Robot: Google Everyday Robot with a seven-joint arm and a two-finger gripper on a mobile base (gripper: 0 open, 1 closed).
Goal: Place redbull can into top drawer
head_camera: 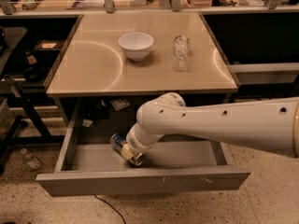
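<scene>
The top drawer (140, 181) is pulled open below the table, a wide shallow grey tray. The redbull can (117, 142) lies tilted inside it, left of the middle, with its blue end up to the back left and a shiny metal end (137, 160) down toward the drawer front. My gripper (127, 150) reaches down into the drawer from the right on the white arm (215, 122). It is closed around the middle of the can, with a yellowish finger pad (126, 151) across it. The can is at or just above the drawer floor.
On the tan table (93, 73) stand a white bowl (136, 45) and a clear glass jar (180, 53). Dark shelves and clutter sit to the left. A black cable (110, 209) lies on the speckled floor in front of the drawer.
</scene>
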